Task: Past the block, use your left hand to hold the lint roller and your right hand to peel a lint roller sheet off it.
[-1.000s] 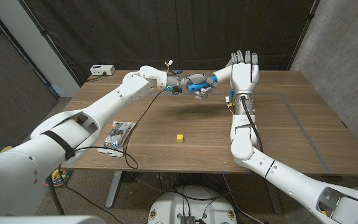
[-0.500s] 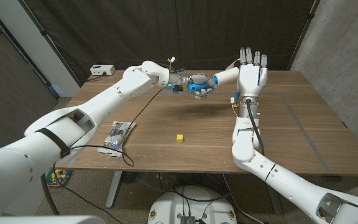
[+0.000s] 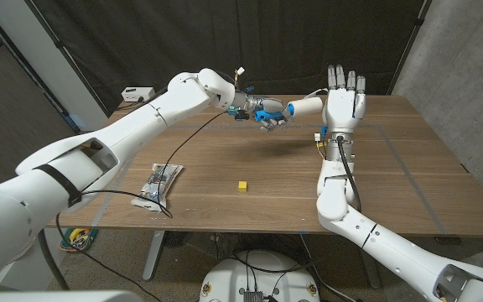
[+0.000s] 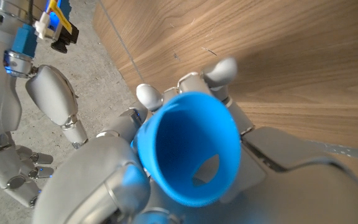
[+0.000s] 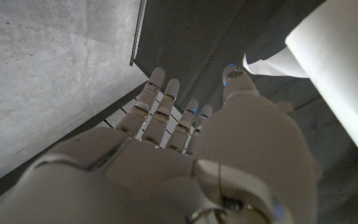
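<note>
Gripping the lint roller (image 3: 296,106) (handle mostly hidden), left robot hand (image 3: 267,115), right robot hand (image 3: 342,95) fingers spread, thumb touching the sheet (image 5: 263,66).

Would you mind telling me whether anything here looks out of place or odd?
One thing: a loose corner of sheet sticks up off the lint roller, by the right hand. The left hand holds its blue handle; nothing spilled or damaged.

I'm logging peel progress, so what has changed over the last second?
The left hand, gripping the blue-handled lint roller, has stayed in almost the same place. The right hand, fingers upright and spread, has shifted to the right, thumb at the white roll, where a sheet edge sticks out. The small yellow block and the clear packet stayed put.
</note>
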Robot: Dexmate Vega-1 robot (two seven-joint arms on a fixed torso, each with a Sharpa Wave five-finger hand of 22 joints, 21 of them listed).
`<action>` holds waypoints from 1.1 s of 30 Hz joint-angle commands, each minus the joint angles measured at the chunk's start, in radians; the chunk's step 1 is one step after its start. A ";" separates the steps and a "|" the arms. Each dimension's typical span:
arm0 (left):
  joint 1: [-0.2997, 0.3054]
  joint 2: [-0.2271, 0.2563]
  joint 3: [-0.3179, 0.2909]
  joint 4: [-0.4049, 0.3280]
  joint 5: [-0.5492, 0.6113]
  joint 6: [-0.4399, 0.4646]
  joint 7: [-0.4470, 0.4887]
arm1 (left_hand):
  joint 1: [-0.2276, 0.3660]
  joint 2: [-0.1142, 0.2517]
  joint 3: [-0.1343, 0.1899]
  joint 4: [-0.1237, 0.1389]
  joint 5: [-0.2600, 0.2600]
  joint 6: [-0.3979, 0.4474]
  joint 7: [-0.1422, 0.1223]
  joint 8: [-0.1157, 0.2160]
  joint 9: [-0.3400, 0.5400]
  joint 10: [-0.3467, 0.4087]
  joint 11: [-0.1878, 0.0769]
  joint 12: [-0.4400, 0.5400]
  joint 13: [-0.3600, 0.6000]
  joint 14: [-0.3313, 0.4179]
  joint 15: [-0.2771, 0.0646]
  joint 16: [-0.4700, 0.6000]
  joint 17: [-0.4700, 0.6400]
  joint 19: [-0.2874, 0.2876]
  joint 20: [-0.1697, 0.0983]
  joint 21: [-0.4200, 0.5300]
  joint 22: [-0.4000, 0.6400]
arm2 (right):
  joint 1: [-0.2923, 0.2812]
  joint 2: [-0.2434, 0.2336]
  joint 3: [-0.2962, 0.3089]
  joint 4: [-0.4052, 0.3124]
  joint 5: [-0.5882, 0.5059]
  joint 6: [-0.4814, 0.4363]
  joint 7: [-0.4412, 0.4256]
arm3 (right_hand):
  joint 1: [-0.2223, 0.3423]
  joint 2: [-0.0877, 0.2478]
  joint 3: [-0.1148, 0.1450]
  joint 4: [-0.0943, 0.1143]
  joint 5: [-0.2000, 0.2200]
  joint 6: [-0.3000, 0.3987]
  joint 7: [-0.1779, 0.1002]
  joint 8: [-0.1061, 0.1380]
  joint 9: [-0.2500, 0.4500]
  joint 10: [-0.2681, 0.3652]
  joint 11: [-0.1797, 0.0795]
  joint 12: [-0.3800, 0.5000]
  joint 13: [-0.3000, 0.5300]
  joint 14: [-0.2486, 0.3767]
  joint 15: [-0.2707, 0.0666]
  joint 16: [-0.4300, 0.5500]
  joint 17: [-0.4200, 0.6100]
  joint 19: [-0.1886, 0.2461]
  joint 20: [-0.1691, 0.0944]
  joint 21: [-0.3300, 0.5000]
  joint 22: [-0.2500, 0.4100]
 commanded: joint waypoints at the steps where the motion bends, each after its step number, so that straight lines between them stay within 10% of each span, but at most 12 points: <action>1: 0.000 0.018 0.007 -0.040 0.030 -0.014 0.023 | -0.048 0.092 0.062 0.066 0.000 0.017 0.026 0.006 0.002 0.017 -0.022 0.004 0.002 0.009 -0.010 -0.001 -0.001 0.003 -0.031 -0.003 0.001 | 0.017 -0.013 -0.031 0.002 -0.104 -0.049 0.200 | 0.001 -0.006 -0.005 -0.008 0.011 -0.016 0.000 0.003 0.002 -0.010 -0.003 0.006 0.000 -0.017 -0.173 -0.007 0.002 -0.014 0.001 -0.004 0.002; 21: 0.011 0.024 -0.011 -0.034 -0.001 -0.017 0.000 | -0.054 0.092 0.058 0.070 0.000 0.013 0.023 0.010 0.005 0.018 -0.022 0.004 0.002 0.010 -0.012 -0.003 -0.003 0.003 -0.030 -0.006 -0.005 | 0.039 -0.002 -0.030 0.050 -0.155 0.054 0.249 | 0.013 0.006 -0.014 -0.009 0.030 -0.009 -0.001 0.020 0.004 -0.011 -0.009 0.018 -0.007 -0.032 -0.171 0.001 0.013 -0.017 0.000 -0.015 0.002; 33: 0.018 0.028 -0.017 -0.025 -0.009 -0.030 -0.004 | -0.056 0.092 0.056 0.070 -0.001 0.018 0.024 0.010 -0.001 0.018 -0.022 0.005 0.002 0.012 -0.012 -0.004 -0.004 0.002 -0.029 -0.008 -0.010 | 0.041 -0.001 -0.022 0.050 -0.132 0.091 0.210 | 0.104 0.065 -0.026 -0.029 0.003 0.264 -0.001 0.084 0.009 0.175 -0.011 0.058 -0.020 0.021 -0.179 0.077 0.073 0.012 -0.034 -0.013 0.005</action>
